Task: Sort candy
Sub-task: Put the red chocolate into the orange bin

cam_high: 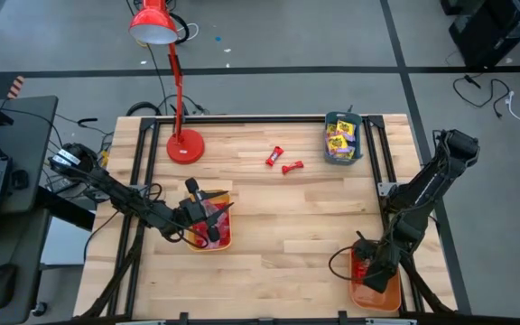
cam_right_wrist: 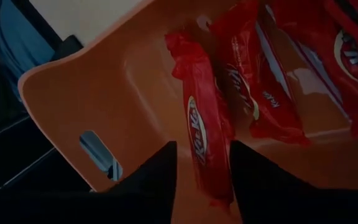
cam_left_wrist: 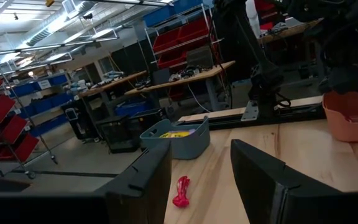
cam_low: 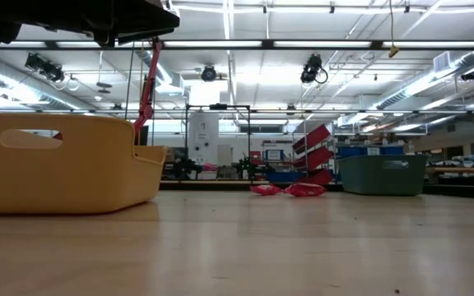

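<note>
**Candy sorting table: contents and gripper positions**

At about 5 o'clock on the wooden table (cam_high: 278, 226), the right gripper (cam_high: 373, 271) hangs over an orange tray (cam_right_wrist: 73, 93) at the table's near right corner. Its two fingers stand apart, with one red candy bar (cam_right_wrist: 204, 143) lying lengthwise in the gap between them; whether the fingers touch the wrapper cannot be told. More red candy bars (cam_right_wrist: 272, 93) lie beside it on the tray floor.

At about 8 o'clock, the left gripper (cam_high: 208, 215) sits over a second orange tray (cam_high: 225, 236), fingers partly open and holding nothing.

At about 12 o'clock, near the table's middle, two loose red candies (cam_high: 283, 161) lie just beside each other on the bare wood.

At about 1 o'clock, a teal tray (cam_high: 342, 116) holds yellow and purple packets (cam_high: 338, 138).

At about 11 o'clock, a red desk lamp (cam_high: 185, 144) stands on the table.
</note>
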You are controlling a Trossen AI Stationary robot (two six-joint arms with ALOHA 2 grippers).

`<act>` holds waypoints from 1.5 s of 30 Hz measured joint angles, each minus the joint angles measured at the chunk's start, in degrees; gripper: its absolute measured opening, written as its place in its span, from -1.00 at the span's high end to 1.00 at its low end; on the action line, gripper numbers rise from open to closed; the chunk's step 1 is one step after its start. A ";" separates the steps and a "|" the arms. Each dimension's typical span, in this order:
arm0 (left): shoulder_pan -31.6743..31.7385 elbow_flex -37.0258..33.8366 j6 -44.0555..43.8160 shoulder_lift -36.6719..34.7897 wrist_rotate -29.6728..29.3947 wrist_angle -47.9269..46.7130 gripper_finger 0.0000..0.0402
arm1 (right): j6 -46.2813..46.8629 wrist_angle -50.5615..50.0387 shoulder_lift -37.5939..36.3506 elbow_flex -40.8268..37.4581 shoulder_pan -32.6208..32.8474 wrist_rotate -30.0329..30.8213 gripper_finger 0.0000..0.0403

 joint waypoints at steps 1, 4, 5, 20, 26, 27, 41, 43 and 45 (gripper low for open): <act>0.00 0.00 0.00 0.00 0.00 0.00 0.16 | 0.35 0.01 0.00 0.00 0.00 -0.02 0.34; 0.00 0.00 0.00 0.00 0.00 0.00 0.16 | 1.69 0.05 0.00 0.00 0.00 -1.11 0.26; 0.00 0.00 0.00 0.00 0.00 0.00 0.16 | 2.09 0.05 0.00 0.00 0.00 -1.65 0.24; -0.01 0.00 -0.60 0.00 0.01 -0.02 0.16 | 9.18 2.91 -0.04 0.00 0.00 -10.93 -0.05; 0.00 0.00 -0.61 0.00 0.00 0.00 0.16 | 11.07 3.06 -1.49 0.00 -0.34 -12.16 -0.04; 0.00 0.00 -0.61 0.00 0.02 -0.01 0.16 | 11.27 3.32 -2.14 0.00 -0.60 -11.39 -0.04; -0.01 0.04 -3.81 0.00 8.92 2.64 0.16 | -7.36 13.55 -13.22 0.02 -10.47 14.82 0.12; 0.00 0.07 -3.80 0.00 8.92 2.62 0.16 | -13.70 16.27 -14.04 0.02 -13.16 16.58 0.14; 0.00 0.09 -3.80 0.00 8.92 2.62 0.16 | -21.11 18.72 -14.61 0.02 -16.75 17.42 0.16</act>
